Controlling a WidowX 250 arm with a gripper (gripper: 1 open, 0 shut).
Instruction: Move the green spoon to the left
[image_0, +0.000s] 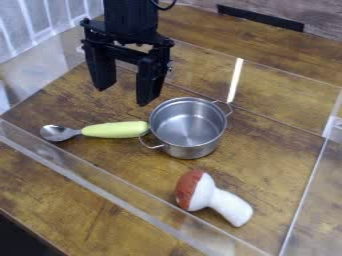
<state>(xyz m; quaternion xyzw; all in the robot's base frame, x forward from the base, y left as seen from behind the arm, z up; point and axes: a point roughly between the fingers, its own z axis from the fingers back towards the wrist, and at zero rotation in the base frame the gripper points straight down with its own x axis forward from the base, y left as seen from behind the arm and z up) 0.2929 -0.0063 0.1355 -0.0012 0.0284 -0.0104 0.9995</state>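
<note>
Wooden table (267, 70), clear walls round the edges. Black gripper (126, 82) far left, pointing down, fingers spread wide, holding nothing. Steel pot (187, 127) at centre. Toy mushroom (211, 198) near right, on its side. Green spoon (96, 130) flat, just left of pot, bowl leftward.
</note>
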